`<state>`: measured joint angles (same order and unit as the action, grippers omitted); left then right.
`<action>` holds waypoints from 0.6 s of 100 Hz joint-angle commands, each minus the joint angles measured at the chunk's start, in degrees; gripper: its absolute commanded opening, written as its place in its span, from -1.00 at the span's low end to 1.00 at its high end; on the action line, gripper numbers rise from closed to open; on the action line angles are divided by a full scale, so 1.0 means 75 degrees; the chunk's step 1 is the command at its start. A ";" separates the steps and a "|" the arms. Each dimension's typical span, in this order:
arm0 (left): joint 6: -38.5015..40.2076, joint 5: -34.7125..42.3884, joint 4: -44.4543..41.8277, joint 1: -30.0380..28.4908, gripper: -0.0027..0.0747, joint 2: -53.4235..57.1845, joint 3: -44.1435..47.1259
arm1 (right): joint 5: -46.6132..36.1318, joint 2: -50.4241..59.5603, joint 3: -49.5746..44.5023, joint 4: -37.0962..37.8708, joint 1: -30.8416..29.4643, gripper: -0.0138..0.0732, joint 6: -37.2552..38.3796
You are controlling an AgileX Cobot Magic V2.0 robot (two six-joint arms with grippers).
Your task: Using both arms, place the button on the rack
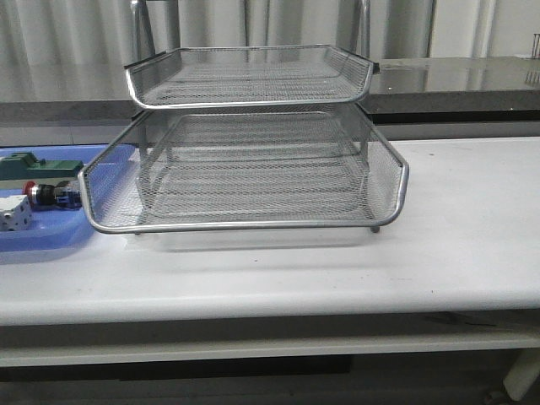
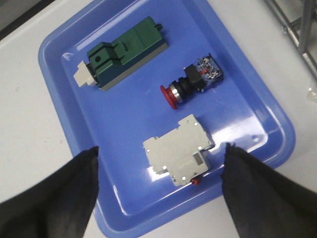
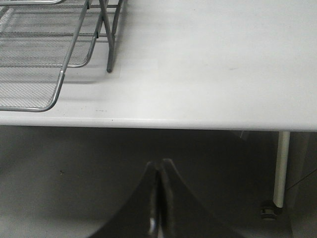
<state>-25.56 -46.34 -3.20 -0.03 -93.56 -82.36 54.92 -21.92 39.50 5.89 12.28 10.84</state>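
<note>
Spread left tool [image 2: 158, 198] hangs over tray with button [image 2: 194, 82] lying flat, right tool [image 3: 158, 208] closed.

Even, bright overhead light; white glare patches sit on the blue tray [image 2: 59, 64] beneath my left fingers [image 2: 54, 198] (blurred, too close). The rack [image 1: 253, 169] casts soft shadow.
</note>
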 commanded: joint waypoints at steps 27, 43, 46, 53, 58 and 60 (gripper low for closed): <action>-0.0722 0.0437 0.0810 0.0003 0.40 -0.0110 -0.0472 | -0.0583 -0.0059 0.0239 0.0107 0.0009 -0.84 -0.0027; -0.1330 0.0020 0.1064 -0.0004 0.40 -0.0815 -0.1120 | -0.0583 -0.0059 0.0239 0.0107 0.0009 -0.84 -0.0027; -0.1491 -0.0027 0.1150 -0.0004 0.40 -0.0949 -0.1244 | -0.0583 -0.0059 0.0239 0.0107 0.0009 -0.84 -0.0027; -0.1675 -0.0160 0.1252 0.0012 0.40 -0.1280 -0.1572 | -0.0583 -0.0059 0.0239 0.0107 0.0009 -0.84 -0.0027; -0.1868 -0.0291 0.1252 0.0029 0.40 -0.1511 -0.1802 | -0.0583 -0.0059 0.0239 0.0107 0.0009 -0.84 -0.0027; -0.1942 -0.0342 0.1252 0.0029 0.40 -0.1611 -0.1902 | -0.0583 -0.0059 0.0239 0.0107 0.0009 -0.84 -0.0027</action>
<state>-37.82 -49.50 4.75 -0.03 -105.93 -92.27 54.92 -21.92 39.50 5.89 12.28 10.84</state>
